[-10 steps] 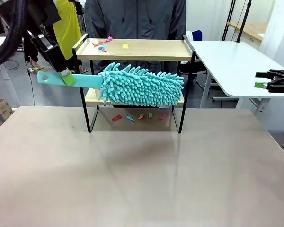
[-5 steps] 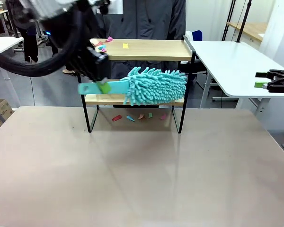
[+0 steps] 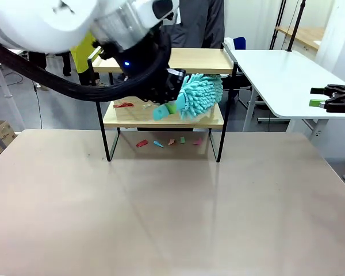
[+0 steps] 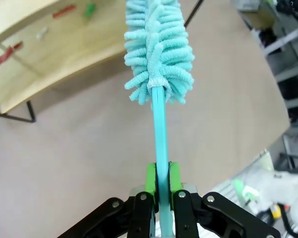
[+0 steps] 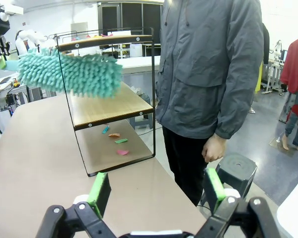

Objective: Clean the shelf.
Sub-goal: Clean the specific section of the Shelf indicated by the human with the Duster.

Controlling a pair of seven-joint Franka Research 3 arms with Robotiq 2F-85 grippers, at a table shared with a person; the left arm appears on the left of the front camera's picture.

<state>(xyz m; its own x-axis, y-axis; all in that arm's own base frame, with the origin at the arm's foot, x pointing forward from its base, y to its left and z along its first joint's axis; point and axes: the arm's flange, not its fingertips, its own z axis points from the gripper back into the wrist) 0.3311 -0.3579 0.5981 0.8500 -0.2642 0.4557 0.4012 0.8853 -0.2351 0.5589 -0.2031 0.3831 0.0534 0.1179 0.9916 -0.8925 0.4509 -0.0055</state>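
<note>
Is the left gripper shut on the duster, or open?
Shut: the left gripper clamps the teal fluffy duster by its handle, between green pads.

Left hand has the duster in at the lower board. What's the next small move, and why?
Probably lower the duster head and sweep it leftward along the lower board. The left hand is shut on the handle, the head sits over the board's right end, and a red scrap with a few smaller bits lies on the left part, not yet swept off.
</note>
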